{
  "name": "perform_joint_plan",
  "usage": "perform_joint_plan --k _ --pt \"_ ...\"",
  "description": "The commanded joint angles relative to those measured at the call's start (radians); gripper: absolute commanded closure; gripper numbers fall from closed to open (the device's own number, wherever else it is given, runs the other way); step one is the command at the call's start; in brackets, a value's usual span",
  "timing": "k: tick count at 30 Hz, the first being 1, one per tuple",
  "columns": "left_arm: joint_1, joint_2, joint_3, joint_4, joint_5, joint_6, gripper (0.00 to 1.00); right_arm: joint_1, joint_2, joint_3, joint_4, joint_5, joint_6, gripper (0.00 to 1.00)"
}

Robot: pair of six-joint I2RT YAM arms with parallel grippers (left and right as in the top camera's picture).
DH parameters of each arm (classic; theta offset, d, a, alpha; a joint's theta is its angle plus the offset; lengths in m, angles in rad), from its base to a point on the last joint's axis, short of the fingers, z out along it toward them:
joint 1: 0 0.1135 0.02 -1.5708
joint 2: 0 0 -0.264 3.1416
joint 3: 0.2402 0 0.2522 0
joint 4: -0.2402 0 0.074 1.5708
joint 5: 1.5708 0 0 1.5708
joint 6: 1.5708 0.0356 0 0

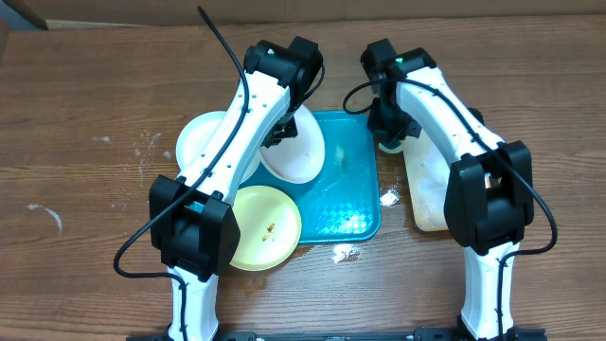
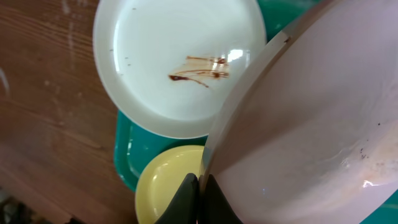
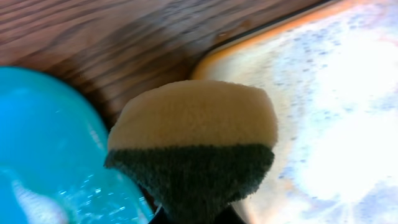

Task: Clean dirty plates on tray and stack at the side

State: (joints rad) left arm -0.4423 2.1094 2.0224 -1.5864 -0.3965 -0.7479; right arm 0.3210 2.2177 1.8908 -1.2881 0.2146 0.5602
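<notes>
Left fingers [image 2: 183, 202]: dark, pressed together on the thin rim of the tilted plate [image 2: 311, 124], at the bottom of the left wrist view.
Tilted plate: round, white and glossy, with small dark specks near its lower right. In the overhead view it stands on a slant over the upper left of the tray [image 1: 350, 194].
Smeared plate [image 2: 180, 68]: white, shallow and flat, with thin brown streaks at its centre. It lies at the tray's upper-left corner, mostly over the tray.
Yellow-green plate [image 1: 265, 227]: pale, matte, with a small dark fleck. It overlaps the tray's lower-left corner.
Tray: teal plastic with rounded corners and a raised rim; its floor is wet and shiny.
Right fingers [image 3: 225, 218]: mostly hidden at the bottom edge, clamped on the sponge [image 3: 193, 143].
Sponge: a soft beige top over a coarse dark green scouring layer, pinched into a bulge. It sits between the teal tray and the beige tray [image 3: 323, 112].
Beige tray: tan-rimmed, with a foamy surface.
Bench: brown wood grain, with white suds [image 1: 346, 253] just below the tray.
</notes>
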Motion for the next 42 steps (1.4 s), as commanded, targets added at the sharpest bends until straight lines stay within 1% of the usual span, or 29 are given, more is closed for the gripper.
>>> perform_joint_plan --k 1,6,12,16,22,31,34,42 --pt "-0.015 0.007 0.024 -0.035 -0.108 -0.066 0.96 -0.033 0.010 0.029 -0.006 0.021 -0.012 0.96" --pt "-0.041 0.007 0.031 -0.104 -0.188 -0.118 0.96 -0.071 0.010 0.029 -0.021 0.021 -0.016 0.96" --pt "-0.092 0.005 0.078 -0.104 -0.253 -0.111 0.96 -0.096 0.010 0.029 -0.038 0.021 -0.028 0.96" --pt "-0.133 0.005 0.132 -0.104 -0.337 -0.067 0.96 -0.100 0.010 0.029 -0.047 0.021 -0.038 0.96" --pt "-0.187 0.005 0.195 -0.104 -0.480 0.043 0.96 -0.100 0.010 0.029 -0.059 0.021 -0.038 0.96" --pt "-0.203 0.005 0.202 -0.104 -0.679 0.118 0.96 -0.100 0.010 0.029 -0.061 0.021 -0.038 0.96" --pt "-0.203 0.005 0.202 -0.103 -0.732 0.120 0.96 -0.100 0.010 0.029 -0.061 0.021 -0.038 0.96" --pt "-0.206 0.005 0.202 -0.103 -0.779 0.113 0.96 -0.100 0.010 0.028 -0.064 0.021 -0.045 0.96"
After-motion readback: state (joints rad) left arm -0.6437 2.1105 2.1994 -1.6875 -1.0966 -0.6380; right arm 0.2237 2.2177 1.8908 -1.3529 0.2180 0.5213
